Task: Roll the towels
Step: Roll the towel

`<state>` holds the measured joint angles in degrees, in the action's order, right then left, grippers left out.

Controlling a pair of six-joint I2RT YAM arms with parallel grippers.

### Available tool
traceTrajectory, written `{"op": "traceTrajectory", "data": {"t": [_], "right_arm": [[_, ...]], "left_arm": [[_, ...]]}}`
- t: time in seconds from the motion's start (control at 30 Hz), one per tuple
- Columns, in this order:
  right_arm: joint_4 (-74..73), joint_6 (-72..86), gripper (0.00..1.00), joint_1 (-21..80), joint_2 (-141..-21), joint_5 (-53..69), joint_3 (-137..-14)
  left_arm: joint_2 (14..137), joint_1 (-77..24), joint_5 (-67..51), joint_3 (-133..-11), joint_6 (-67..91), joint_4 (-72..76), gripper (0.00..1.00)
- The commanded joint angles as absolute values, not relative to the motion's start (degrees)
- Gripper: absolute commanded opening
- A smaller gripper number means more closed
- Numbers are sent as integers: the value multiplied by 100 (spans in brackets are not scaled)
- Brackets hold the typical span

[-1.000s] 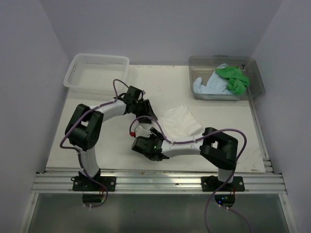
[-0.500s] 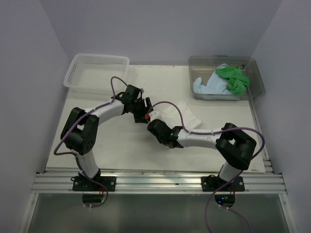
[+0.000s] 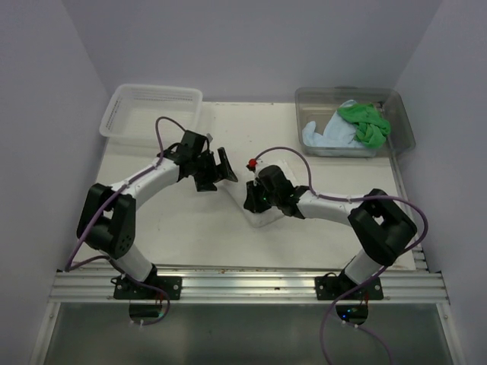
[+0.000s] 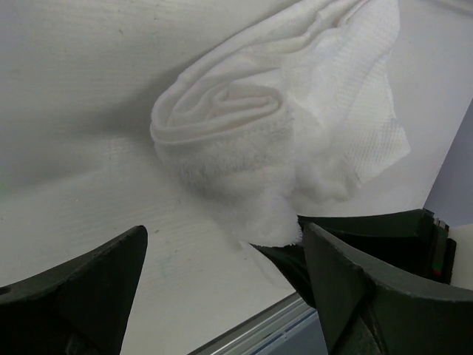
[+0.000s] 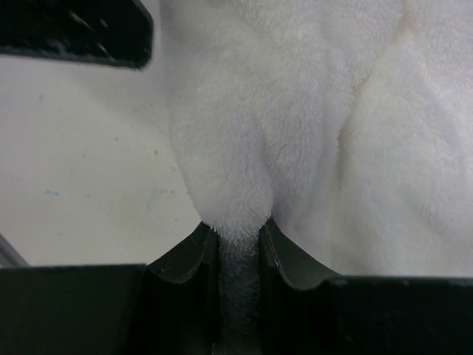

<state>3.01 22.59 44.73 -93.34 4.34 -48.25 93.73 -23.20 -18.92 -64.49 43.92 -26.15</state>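
The white towel point(image 4: 244, 126) lies bunched and partly rolled on the table's middle, and it also shows in the top view point(image 3: 266, 218). My right gripper point(image 5: 236, 231) is shut on a fold of this towel's near edge; in the top view it point(image 3: 254, 205) sits over the towel. My left gripper point(image 4: 222, 292) is open and empty just left of the towel, fingers spread wide, and it shows in the top view point(image 3: 227, 169) too. The green towel point(image 3: 365, 123) and the light blue towel point(image 3: 323, 136) lie crumpled in the clear tub point(image 3: 402, 114).
A white lattice basket point(image 3: 152, 114) stands at the back left. The clear tub stands at the back right. The two grippers are close together, with the left gripper's finger point(image 5: 74, 29) showing in the right wrist view. The metal rail point(image 3: 251, 285) runs along the table's front edge.
My right gripper moved slightly back by the white towel and shut on it. The towel went from flat to bunched. My left gripper drew back left.
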Motion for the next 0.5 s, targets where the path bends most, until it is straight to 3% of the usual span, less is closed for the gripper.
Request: {"op": "traceTrajectory", "data": {"t": [0.0, 0.47], "right_arm": [[729, 2750, 0, 4377, -9369, 1889, -4518], [1389, 3270, 0, 4078, -9396, 2531, -4096]], "left_arm": [[9307, -2294, -2379, -5969, 4526, -2067, 90], [9606, -2399, -2531, -5090, 5351, -397, 78]]}}
